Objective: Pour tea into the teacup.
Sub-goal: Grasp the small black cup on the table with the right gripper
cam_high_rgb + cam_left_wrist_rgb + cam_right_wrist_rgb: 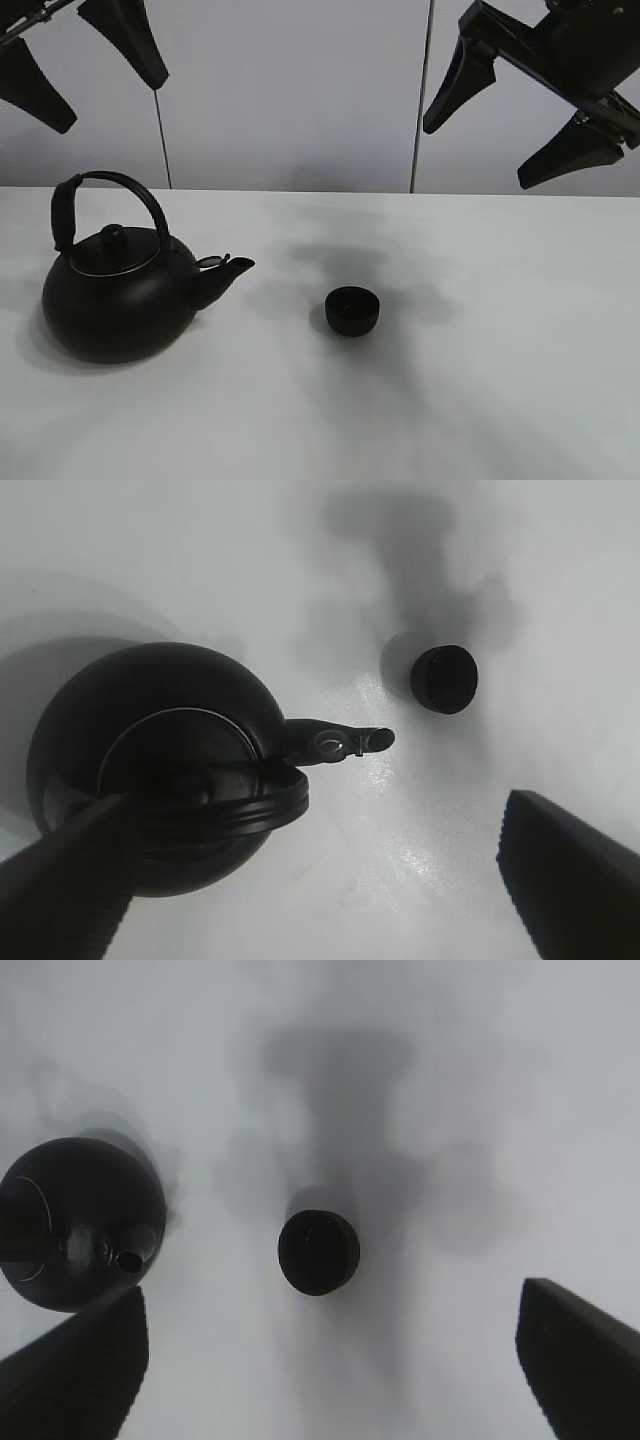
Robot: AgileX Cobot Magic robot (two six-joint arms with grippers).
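Two grippers, both up in the air & holding nothing: the left gripper (108,102) hangs high over the kettle (115,300), its fingers (570,880) spread wide; the right gripper (480,153) hangs high at the far right, also wide open w/ nothing btwn its fingers (580,1350). The teacup (352,310) sits upright on the white table (500,400), roughly mid-table, mouth up, well below & apart from both grippers. It's to the right of the kettle, near the spout (230,272) but not touching it; the spout tip points toward it. Can't tell if anything's in it, as the inside reads plain black. Kettle stands upright on the table's left side, lid (112,250) on, arched handle (110,185) up over the lid. Right wrist cam shows the teacup approx. btwn the two fingers, kettle off to one side. Soft shadows (330,255) lie on the table around the teacup. Pale wall panels (290,90) behind.
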